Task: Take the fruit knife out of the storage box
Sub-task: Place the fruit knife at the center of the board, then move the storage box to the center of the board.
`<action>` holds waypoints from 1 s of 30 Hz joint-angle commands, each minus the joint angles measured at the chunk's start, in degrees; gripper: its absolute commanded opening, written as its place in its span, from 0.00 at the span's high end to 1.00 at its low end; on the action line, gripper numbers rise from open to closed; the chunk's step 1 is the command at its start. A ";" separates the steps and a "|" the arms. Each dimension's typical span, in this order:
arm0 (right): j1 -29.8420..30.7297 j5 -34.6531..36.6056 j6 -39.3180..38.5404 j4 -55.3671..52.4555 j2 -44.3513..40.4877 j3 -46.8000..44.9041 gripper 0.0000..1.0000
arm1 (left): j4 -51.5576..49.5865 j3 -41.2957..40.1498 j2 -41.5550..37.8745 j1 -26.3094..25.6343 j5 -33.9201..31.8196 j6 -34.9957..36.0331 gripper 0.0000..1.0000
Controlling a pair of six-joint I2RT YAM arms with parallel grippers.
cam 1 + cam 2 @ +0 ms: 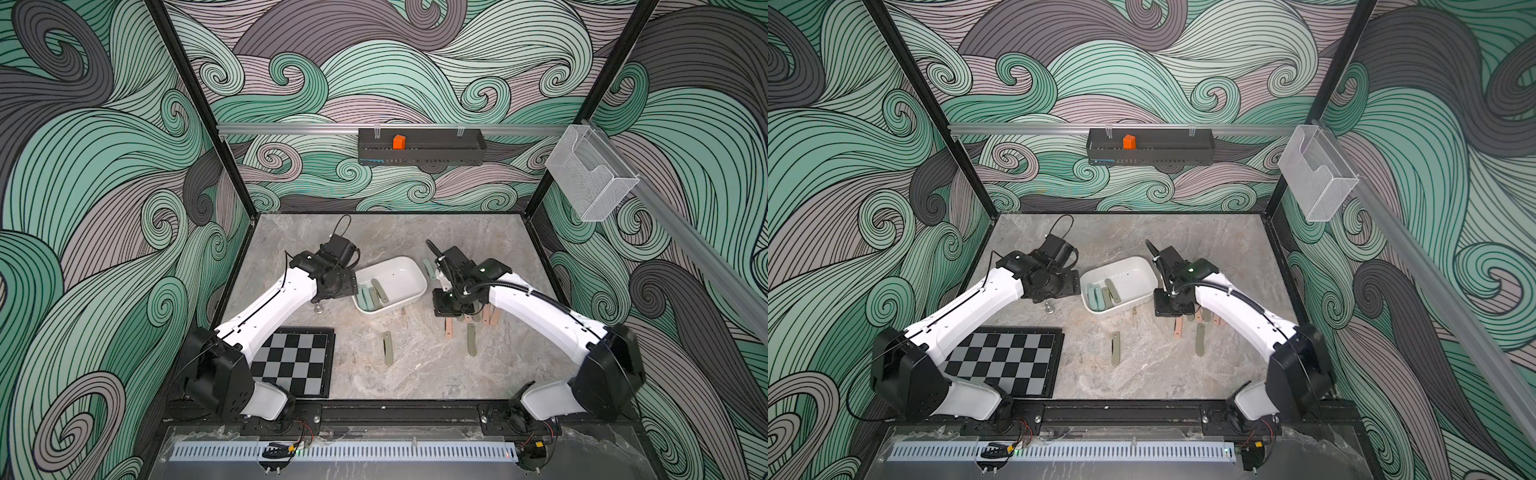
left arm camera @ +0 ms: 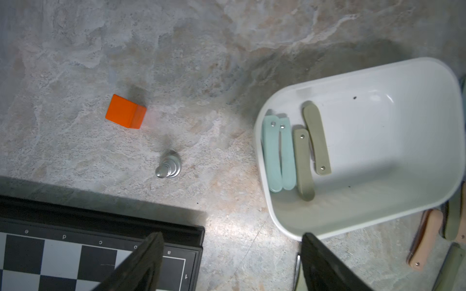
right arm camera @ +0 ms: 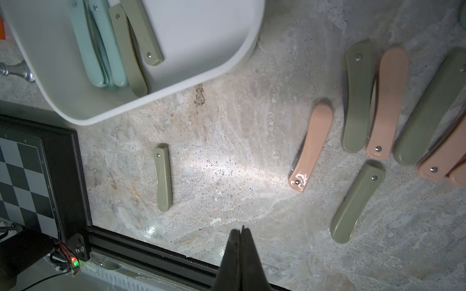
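Left pincer (image 2: 232,264) is spread wide open with nothing between its fingers. It's right at the end of the storage box (image 2: 378,151) where the knives are piled. One finger (image 2: 325,267) overlaps the box rim in the left wrist view, but I can't tell if it's actually touching.

Right pincer (image 3: 240,252) is clenched, fingers pressed flat together, with nothing in it. It's over the table (image 3: 227,163) just off the opposite side of the box, near the loose knives and not touching any that I can see.

The box is a white tub sitting flat on the table. Four folded fruit knives are in it, all bunched at the end nearest the left arm. Two are teal fruit knives (image 2: 271,153) lying side by side against the wall. Next to them are two olive fruit knives (image 2: 303,163), one angled over toward the middle.

Outside the box on the right arm's side there's a cluster of peach knives (image 3: 311,146) and loose olive knives (image 3: 358,100), several of them touching. A lone olive knife (image 3: 164,177) lies apart from them, off the box's long wall.

On the back wall, well beyond the box, a black wall tray (image 1: 457,145) holds an orange cube (image 1: 399,142). A clear mesh basket (image 1: 590,178) hangs on the side rail. On the left-arm side of the box there's a second orange cube (image 2: 126,112), a silver chess piece (image 2: 169,167) and a chessboard (image 2: 50,252).
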 commanded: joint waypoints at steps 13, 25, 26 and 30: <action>-3.69 -5.80 -6.76 -0.48 12.47 18.30 0.48 | 2.69 6.64 21.81 7.99 17.04 2.36 1.00; -10.56 -7.67 -9.90 -2.30 16.62 21.57 0.32 | 0.60 22.32 35.26 4.79 22.34 5.03 1.00; -10.86 -8.04 -9.90 -2.34 16.88 21.93 0.31 | 0.22 23.62 36.30 4.37 22.58 5.32 1.00; -11.14 -9.00 -10.10 -2.27 17.89 23.30 0.28 | -0.76 28.41 39.62 2.84 22.83 6.51 1.00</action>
